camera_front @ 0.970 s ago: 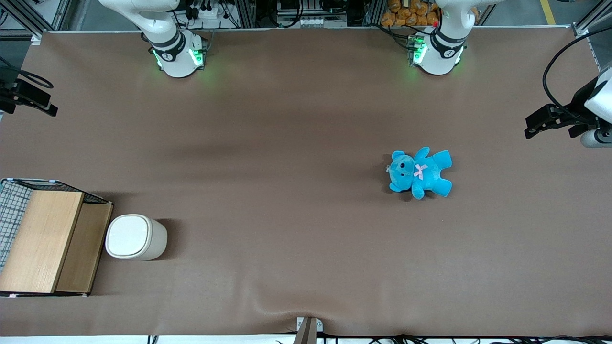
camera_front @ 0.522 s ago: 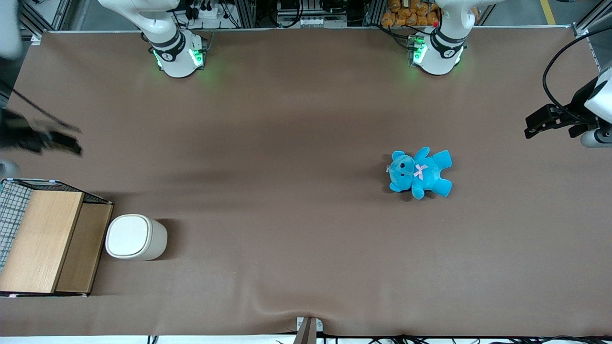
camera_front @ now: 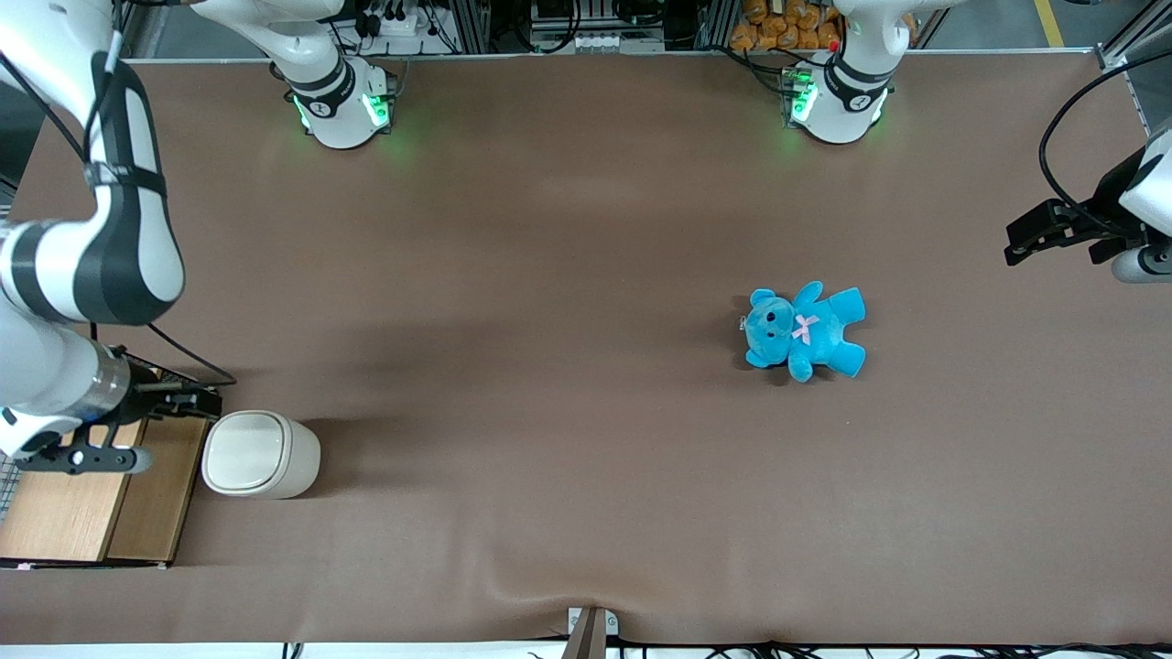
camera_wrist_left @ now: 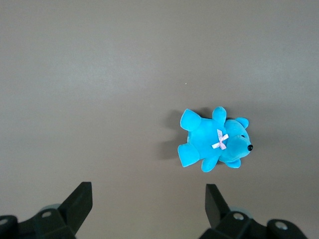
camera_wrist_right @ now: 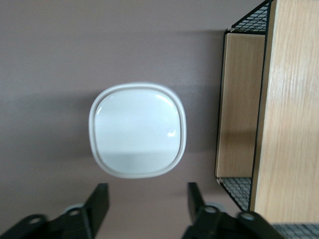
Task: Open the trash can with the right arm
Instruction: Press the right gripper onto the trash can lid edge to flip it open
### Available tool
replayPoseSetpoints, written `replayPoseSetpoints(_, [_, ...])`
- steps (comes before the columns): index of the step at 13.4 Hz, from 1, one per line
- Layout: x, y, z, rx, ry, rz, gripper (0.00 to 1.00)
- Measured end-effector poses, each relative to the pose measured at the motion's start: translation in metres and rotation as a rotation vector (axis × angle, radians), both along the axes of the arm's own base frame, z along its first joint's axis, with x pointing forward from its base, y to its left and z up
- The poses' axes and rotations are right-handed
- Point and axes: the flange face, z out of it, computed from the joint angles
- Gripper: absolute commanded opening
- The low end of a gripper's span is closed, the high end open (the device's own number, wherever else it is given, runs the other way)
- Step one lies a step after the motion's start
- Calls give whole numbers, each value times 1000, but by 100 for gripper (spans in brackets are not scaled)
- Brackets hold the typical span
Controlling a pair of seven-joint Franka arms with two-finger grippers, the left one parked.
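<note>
The trash can is a small cream-white bin with its white rounded-square lid down. It stands on the brown table next to a wooden box, toward the working arm's end. The right arm reaches down over the box. Its black gripper hangs above the box's edge, beside the can and slightly farther from the front camera. In the right wrist view the gripper is open and empty, with its fingers wide apart. The lid lies below it, just off the fingertips and untouched.
The wooden box with wire mesh stands right beside the can and also shows in the right wrist view. A blue teddy bear lies toward the parked arm's end of the table, also seen in the left wrist view.
The right arm has swung in from the table's edge and come down over the wooden box beside the trash can. The can and the bear have not moved.
</note>
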Motion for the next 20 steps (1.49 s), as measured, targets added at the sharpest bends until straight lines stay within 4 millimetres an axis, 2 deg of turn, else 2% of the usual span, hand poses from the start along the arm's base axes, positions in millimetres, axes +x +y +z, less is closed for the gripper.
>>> replayPoseSetpoints(4, [11, -17, -42, -13, -2, 7, 0])
replayPoseSetpoints(8, [18, -18, -79, -33, 12, 28, 0])
replayPoseSetpoints(11, [21, -18, -97, -34, 6, 32, 0])
replayPoseSetpoints(17, [21, -21, -100, -35, 0, 28, 0])
replayPoseSetpoints(20, [21, -20, -89, -34, -1, 29, 0])
